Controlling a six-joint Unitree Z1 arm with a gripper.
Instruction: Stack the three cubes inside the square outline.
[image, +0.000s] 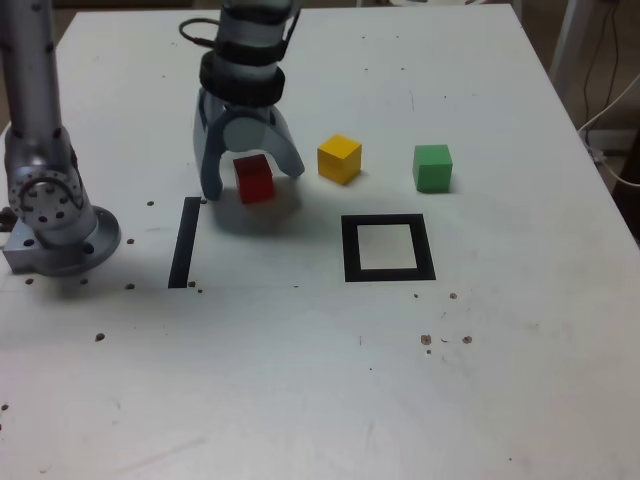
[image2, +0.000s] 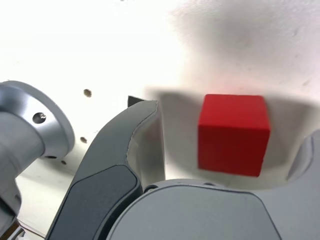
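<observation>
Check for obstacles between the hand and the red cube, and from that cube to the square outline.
Nothing visible stands between the open hand and the red cube. The direct way to the square outline looks clear too; the yellow cube sits just beside it.

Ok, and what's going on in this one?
The robot arm has its gripper open around the red cube, one jaw on either side with a gap showing at each, so the cube is not gripped. It seems to be lining up to pick it up. The yellow cube and the green cube sit apart on the table, behind the square outline. No cube is inside the outline, and nothing is stacked.
</observation>
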